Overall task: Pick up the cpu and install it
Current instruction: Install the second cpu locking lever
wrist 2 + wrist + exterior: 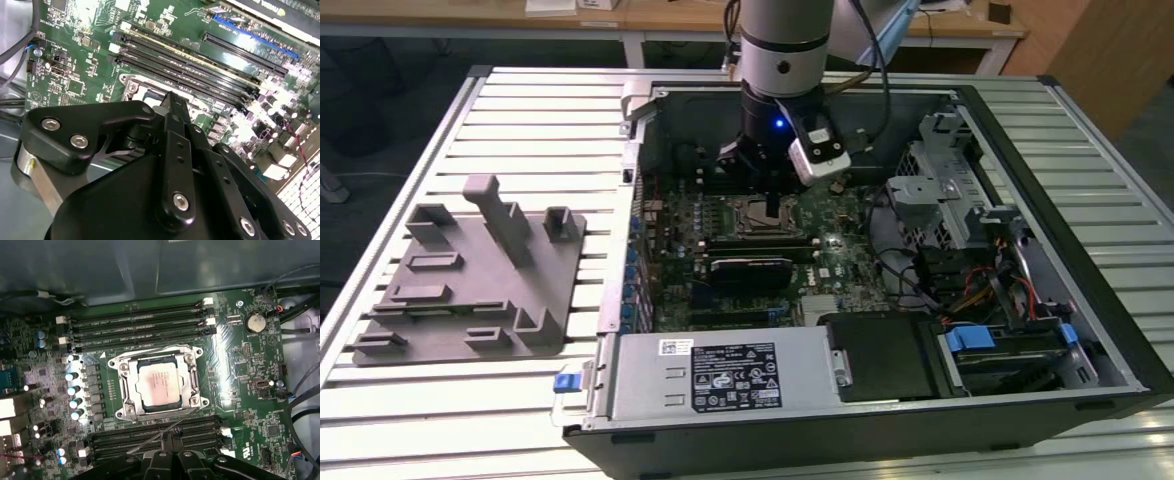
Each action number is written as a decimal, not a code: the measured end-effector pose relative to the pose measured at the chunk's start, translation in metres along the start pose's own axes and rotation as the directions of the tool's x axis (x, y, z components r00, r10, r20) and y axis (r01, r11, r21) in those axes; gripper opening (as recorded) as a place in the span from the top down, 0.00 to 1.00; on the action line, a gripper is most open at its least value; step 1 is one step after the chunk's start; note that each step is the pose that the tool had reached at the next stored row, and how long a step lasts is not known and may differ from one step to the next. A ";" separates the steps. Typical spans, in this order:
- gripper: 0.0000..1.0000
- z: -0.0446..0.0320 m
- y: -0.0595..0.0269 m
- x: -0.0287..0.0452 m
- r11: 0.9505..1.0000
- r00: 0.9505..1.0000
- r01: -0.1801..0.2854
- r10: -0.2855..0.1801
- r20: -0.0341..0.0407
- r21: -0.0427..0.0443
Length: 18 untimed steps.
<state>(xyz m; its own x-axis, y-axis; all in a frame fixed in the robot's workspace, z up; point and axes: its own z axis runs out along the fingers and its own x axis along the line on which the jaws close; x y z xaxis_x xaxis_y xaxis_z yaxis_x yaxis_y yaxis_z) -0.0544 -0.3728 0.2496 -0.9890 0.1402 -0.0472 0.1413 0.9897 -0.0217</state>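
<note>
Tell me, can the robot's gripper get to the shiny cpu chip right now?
Probably yes. The cpu lies uncovered in the socket frame on the motherboard, and the gripper hangs just beside it with nothing between.

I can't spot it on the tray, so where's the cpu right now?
In the first wrist view, the small silvery square cpu sits inside the metal socket frame on the green motherboard, between the memory-slot rows.
</note>
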 end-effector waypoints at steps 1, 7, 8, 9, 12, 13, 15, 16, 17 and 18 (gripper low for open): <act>0.89 0.0005 -0.0004 0.0000 1.000 1.000 0.009 -0.009 0.000 0.000; 0.89 0.0030 -0.0017 0.0002 0.998 0.998 0.063 -0.063 0.001 -0.003; 0.89 0.0037 -0.0022 0.0005 0.998 0.998 0.068 -0.068 0.002 -0.003; 0.89 0.0046 -0.0027 0.0008 0.997 0.997 0.072 -0.072 0.002 -0.003; 0.89 0.0073 -0.0045 0.0024 0.997 0.997 0.079 -0.079 0.002 -0.004; 0.89 0.0082 -0.0051 0.0030 0.997 0.997 0.081 -0.081 0.002 -0.004; 0.89 0.0099 -0.0061 0.0040 0.996 0.996 0.087 -0.087 0.002 -0.004; 0.89 0.0108 -0.0065 0.0042 0.996 0.996 0.093 -0.093 0.002 -0.004; 0.89 0.0115 -0.0067 0.0044 0.995 0.995 0.100 -0.100 0.002 -0.004; 0.89 0.0122 -0.0070 0.0045 0.994 0.994 0.108 -0.108 0.003 -0.005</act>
<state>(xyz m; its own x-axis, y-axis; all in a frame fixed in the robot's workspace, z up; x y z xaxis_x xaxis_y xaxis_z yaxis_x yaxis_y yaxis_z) -0.0593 -0.3794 0.2374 -0.9984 0.0328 -0.0471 0.0339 0.9992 -0.0220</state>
